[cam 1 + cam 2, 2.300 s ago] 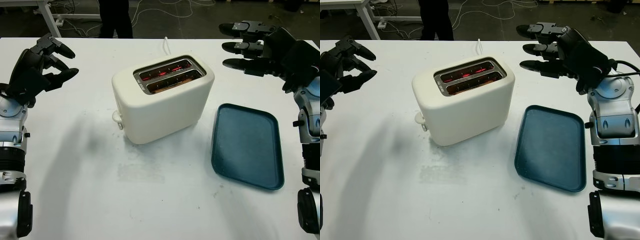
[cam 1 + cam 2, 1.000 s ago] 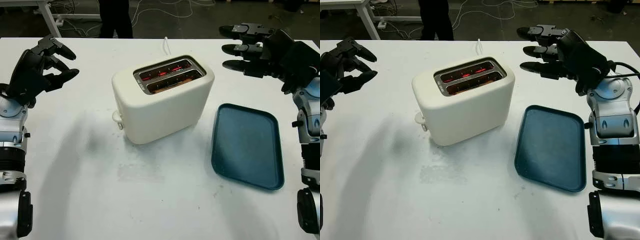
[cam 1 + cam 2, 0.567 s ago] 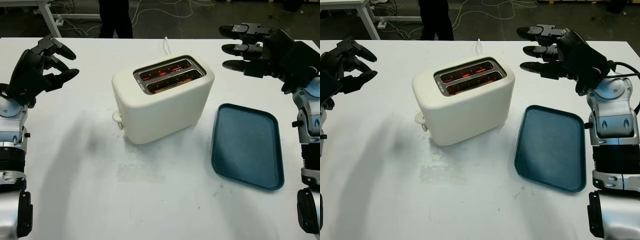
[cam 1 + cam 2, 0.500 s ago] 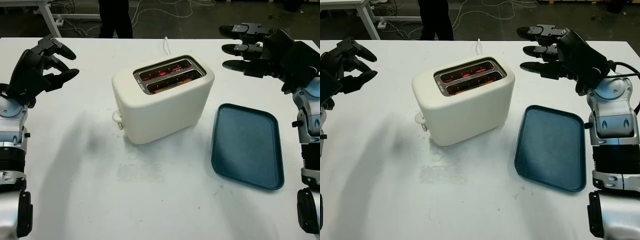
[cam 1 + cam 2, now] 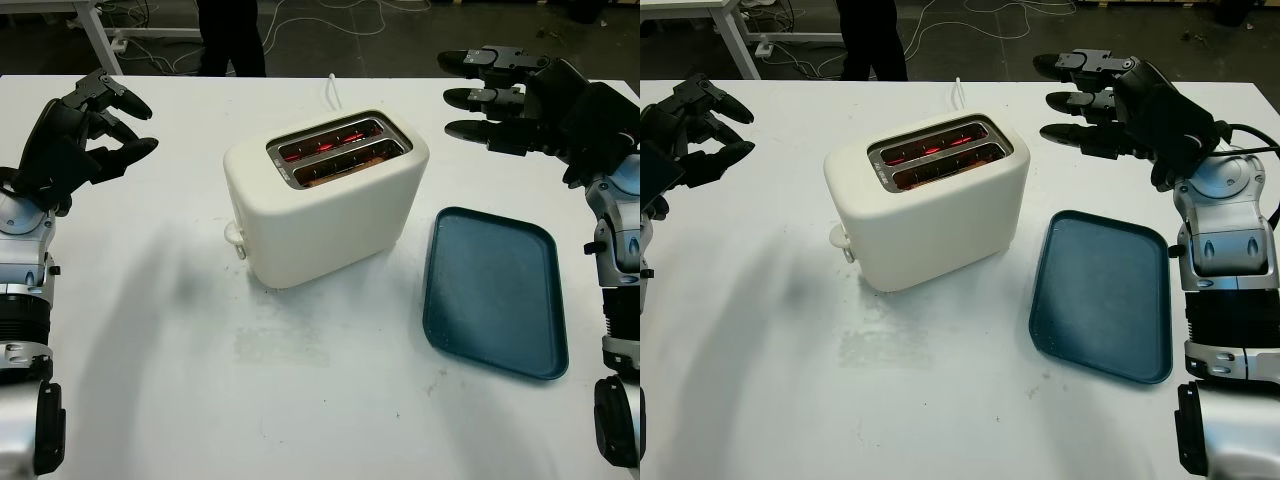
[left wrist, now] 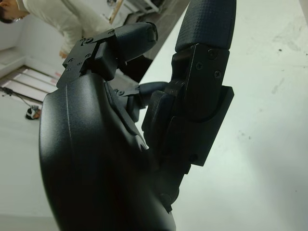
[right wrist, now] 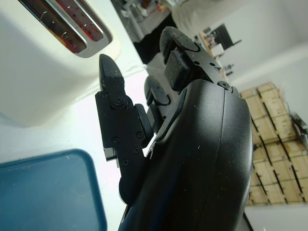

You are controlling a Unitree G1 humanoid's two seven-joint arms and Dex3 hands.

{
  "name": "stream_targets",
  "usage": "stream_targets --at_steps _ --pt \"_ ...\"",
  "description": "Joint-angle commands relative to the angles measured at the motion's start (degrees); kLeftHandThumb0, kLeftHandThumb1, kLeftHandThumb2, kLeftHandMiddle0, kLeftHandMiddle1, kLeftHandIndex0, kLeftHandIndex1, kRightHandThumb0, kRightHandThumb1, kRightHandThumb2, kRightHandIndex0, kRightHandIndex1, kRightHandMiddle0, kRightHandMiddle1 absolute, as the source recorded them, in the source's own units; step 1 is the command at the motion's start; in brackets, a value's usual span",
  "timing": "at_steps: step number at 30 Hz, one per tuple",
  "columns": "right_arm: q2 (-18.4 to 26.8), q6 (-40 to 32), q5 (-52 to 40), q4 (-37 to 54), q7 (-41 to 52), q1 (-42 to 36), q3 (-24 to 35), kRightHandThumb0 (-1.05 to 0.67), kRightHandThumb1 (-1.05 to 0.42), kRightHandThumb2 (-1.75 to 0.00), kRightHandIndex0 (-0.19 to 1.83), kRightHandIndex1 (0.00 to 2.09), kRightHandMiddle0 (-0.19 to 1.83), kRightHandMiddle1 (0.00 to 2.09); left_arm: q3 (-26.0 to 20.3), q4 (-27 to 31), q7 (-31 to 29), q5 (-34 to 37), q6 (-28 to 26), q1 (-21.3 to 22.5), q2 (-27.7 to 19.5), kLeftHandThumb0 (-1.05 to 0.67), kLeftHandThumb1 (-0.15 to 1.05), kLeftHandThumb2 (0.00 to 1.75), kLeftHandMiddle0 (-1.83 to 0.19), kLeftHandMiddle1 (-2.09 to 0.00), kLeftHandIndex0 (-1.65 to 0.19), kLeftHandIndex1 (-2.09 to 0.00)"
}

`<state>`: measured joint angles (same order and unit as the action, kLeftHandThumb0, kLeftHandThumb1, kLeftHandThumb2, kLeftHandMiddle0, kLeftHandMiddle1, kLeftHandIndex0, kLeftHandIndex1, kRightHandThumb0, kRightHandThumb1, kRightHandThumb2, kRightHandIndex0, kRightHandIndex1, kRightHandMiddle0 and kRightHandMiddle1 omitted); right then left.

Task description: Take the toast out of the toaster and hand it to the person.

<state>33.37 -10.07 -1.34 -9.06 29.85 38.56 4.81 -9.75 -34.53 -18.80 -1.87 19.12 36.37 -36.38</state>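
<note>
Toast sat low in the glowing slots of the toaster, likely hot, light and crumbly, best pinched by its top edge, while the left hand, mostly closed, and right hand, open, hovered well apart from it above the desk.

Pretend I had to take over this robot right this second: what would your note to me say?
Left hand: mostly closed, holding nothing, raised over the table's left side, well clear of the toaster.
Right hand: open, holding nothing, raised beyond the blue tray, to the right of the toaster.
The cream toaster stands mid-table with its slots glowing red; toast seems to sit low in the near slot, hard to tell. The tray lies to its right. A person stands past the table's far edge.
Done: nothing yet.
Left: wait for the toast to rise, lift it out, hand it to the person.
</note>
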Motion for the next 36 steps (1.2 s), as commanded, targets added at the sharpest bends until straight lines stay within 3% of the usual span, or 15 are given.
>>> stream_targets --at_steps 1,36 --pt "0.05 1.29 -0.20 0.26 -0.04 -0.06 0.00 -0.23 -0.92 -0.07 0.54 0.01 0.51 0.00 -0.43 -0.09 -0.10 1.13 0.40 0.26 0.25 -1.05 0.92 0.19 -0.26 -1.60 -0.19 -1.54" --pt "0.05 2.44 -0.24 -0.46 0.13 0.04 -0.03 -0.19 -0.92 -0.08 0.54 0.01 0.52 0.00 -0.31 -0.22 -0.06 0.85 0.62 0.34 0.19 -1.05 0.92 0.19 -0.26 -1.60 -0.19 -1.55"
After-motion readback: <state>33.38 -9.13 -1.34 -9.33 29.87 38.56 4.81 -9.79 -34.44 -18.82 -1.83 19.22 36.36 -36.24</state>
